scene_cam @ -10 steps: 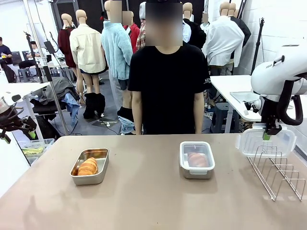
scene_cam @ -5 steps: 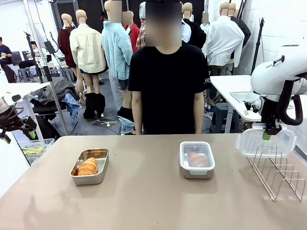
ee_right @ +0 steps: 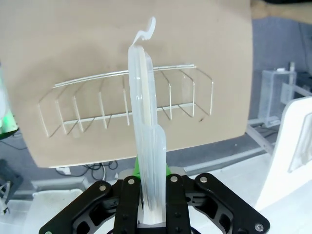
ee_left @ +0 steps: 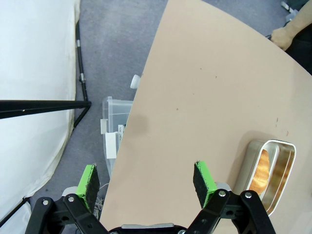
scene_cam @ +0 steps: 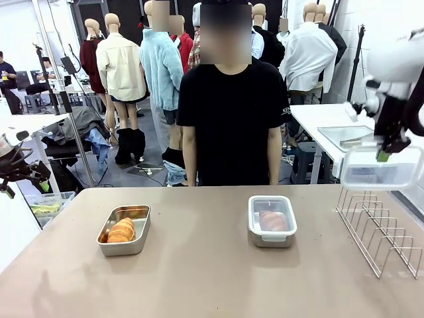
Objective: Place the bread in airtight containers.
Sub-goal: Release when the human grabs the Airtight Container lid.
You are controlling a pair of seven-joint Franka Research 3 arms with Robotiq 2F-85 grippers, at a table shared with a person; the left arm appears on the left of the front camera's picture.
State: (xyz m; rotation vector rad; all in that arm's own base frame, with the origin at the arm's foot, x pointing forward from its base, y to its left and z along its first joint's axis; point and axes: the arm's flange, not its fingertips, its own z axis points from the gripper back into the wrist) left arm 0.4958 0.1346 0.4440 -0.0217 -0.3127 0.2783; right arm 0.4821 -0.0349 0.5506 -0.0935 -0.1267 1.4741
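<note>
Pinching a clear white-rimmed lid [scene_cam: 381, 173] at upper right, the right gripper [scene_cam: 383, 156] is hanging above the rack [scene_cam: 379, 228]. The left gripper [ee_left: 146, 183] is holding its fingers wide open; golden ridged bread [scene_cam: 122, 230] is lying in the open pan [scene_cam: 124, 230].

The front camera sits well above the near side of the tabletop [scene_cam: 199, 265], facing the person [scene_cam: 228, 119] across it. Each wrist camera looks steeply down past its own hand; the right wrist and front views share the wire rack [ee_right: 126, 102].

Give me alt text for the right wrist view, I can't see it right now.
The right gripper has its fingers shut on a clear plastic lid, seen edge-on and rising up the middle of the picture. Beyond it, the wire rack stands on the tan table near its edge.
</note>
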